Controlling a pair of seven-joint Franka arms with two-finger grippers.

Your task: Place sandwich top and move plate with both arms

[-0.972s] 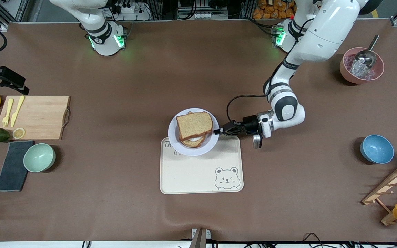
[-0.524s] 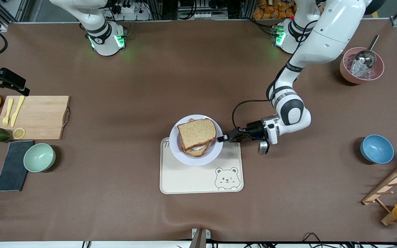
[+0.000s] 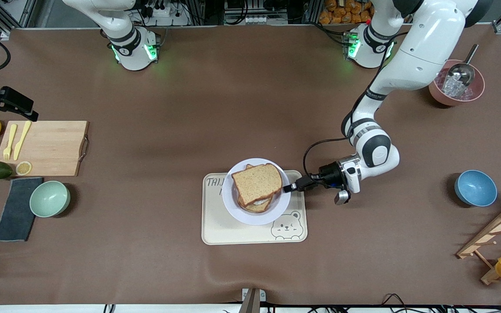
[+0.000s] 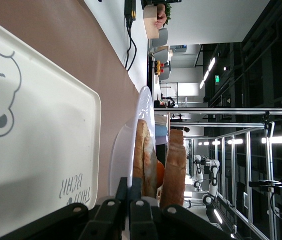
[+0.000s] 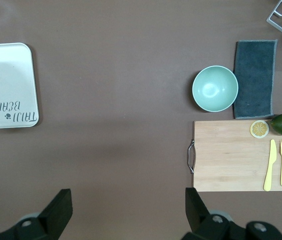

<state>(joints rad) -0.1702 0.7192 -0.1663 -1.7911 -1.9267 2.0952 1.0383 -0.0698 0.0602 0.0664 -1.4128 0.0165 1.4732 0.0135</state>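
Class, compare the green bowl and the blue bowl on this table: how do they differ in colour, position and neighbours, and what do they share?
The green bowl is pale mint; the blue bowl is sky blue. The green bowl sits toward the right arm's end of the table, the blue bowl toward the left arm's end. The green bowl lies beside a dark cloth and near a cutting board; the blue bowl stands near a wooden rack. Both are round, upright and empty.

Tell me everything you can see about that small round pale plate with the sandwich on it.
The small round pale lavender-grey plate looks smooth and glossy, with a shallow raised rim. It sits over the cream rectangular bear tray, carrying a stacked brown-bread sandwich. The left gripper is shut on its rim at the left arm's end. It is lifted clear of the tray.
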